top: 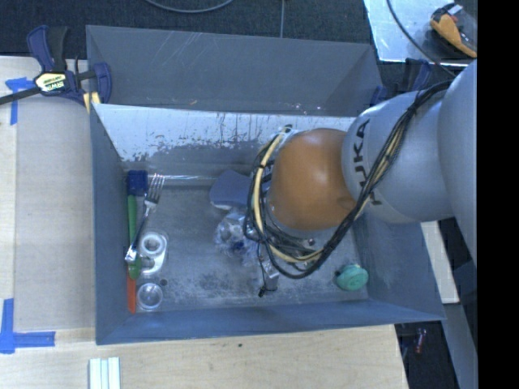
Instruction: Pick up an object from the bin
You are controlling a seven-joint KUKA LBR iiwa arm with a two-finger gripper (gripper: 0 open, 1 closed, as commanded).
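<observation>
orange wrist cover [308,177] and the grey arm [422,152] sit highest, reaching in from the right over the bin [243,71]. below the cover the gripper [266,280] hangs near the floor at the front middle; whether it is parted or clenched cannot be told. nearest it, just to its left, lies a crumpled clear-and-blue thing [231,233], with a grey-blue lump [229,189] behind that and a small green knob [352,278] off to the right.

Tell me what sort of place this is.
Likely a robot bin-picking lab: a grey metal bin, a grey KUKA arm with orange wrist cover over it, loose items like a silver fork.
</observation>
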